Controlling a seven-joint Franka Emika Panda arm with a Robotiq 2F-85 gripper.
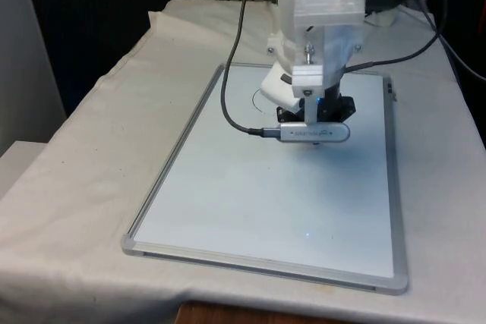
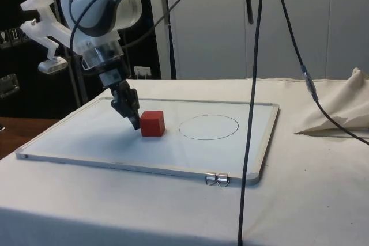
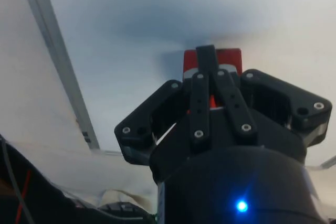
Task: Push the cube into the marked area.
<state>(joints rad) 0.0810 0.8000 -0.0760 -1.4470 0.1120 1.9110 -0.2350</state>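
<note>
Closed gripper (image 2: pixel 136 123) pressed to the cube (image 2: pixel 153 124), short of the circle (image 2: pixel 208 127).

The fingers are pinched together with nothing between them, and their tip touches the red cube's face on the side away from the drawn circle. The cube sits on the whiteboard (image 2: pixel 86 142), just beside the circle's edge but wholly outside it. Contact looks made; by my reading, the push across the line and into the ring is still to do.

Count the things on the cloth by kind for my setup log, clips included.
Whiteboard: 1
Red cube: 1
Drawn circle: 1
Binder clips: 2
Total: 5
</note>
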